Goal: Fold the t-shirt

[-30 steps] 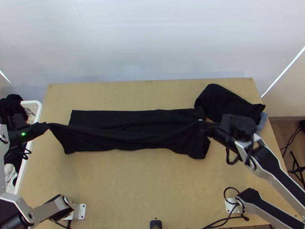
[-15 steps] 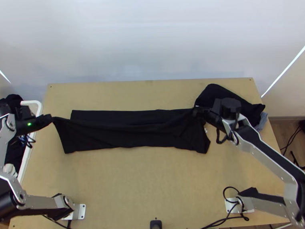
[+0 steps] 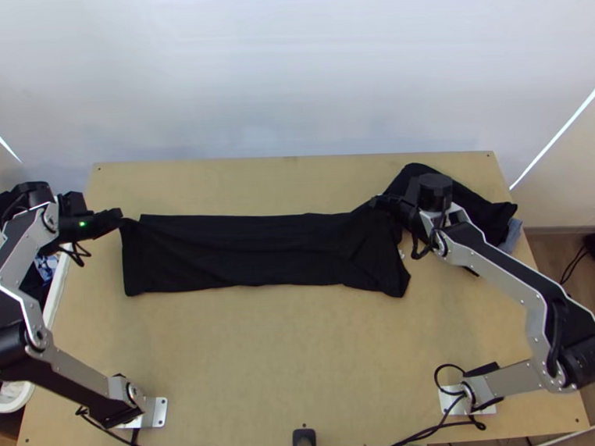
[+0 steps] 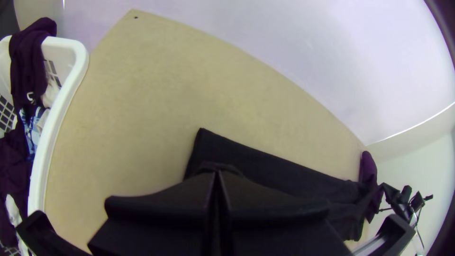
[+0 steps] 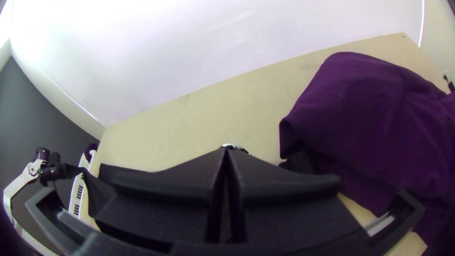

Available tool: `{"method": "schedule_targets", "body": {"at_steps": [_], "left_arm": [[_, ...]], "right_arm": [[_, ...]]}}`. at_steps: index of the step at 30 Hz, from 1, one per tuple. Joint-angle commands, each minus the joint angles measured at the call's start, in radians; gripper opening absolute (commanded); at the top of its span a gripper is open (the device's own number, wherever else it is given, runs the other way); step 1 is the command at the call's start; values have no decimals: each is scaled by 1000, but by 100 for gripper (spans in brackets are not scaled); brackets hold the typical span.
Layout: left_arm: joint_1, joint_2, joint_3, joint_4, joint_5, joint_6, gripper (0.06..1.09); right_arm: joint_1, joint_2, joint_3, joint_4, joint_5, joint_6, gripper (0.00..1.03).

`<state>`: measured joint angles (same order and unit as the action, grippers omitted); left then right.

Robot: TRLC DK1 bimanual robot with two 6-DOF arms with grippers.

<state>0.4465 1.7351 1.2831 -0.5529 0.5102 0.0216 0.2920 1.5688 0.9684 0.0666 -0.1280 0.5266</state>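
Left gripper (image 3: pixel 120 217) and right gripper (image 3: pixel 378 201) seemingly pinch the t-shirt's (image 3: pixel 244 248) far edge.

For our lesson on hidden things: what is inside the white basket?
The basket holds dark cloth, a blue patterned piece and some whitish fabric; whatever lies beneath them is covered.

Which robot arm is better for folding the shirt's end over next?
Probably the left. The left gripper pinches the black shirt at an end corner. The right gripper holds it too, but beside another dark cloth that might get in the way.
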Motion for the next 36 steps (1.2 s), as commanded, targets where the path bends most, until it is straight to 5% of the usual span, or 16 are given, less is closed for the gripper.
{"method": "schedule_targets", "body": {"at_steps": [1,16,18,23,26,36], "left_arm": [[-12,107,61,31,-27,-12,9],[-14,181,96,48,-48,-20,11],[-14,181,99,47,-48,-25,29],[-11,196,145,-7,-48,3,105],[17,170,151,19,-48,-5,104],[198,92,32,-5,143,163,104]], "right_arm": [[-16,71,39,12,1,-5,3],[-13,102,47,18,2,-7,3],[-14,88,36,18,2,-7,13],[-7,-18,-27,-17,4,-10,51],[-4,-121,-62,-93,4,-22,89],[-44,-437,-83,-317,2,-14,91]]}}
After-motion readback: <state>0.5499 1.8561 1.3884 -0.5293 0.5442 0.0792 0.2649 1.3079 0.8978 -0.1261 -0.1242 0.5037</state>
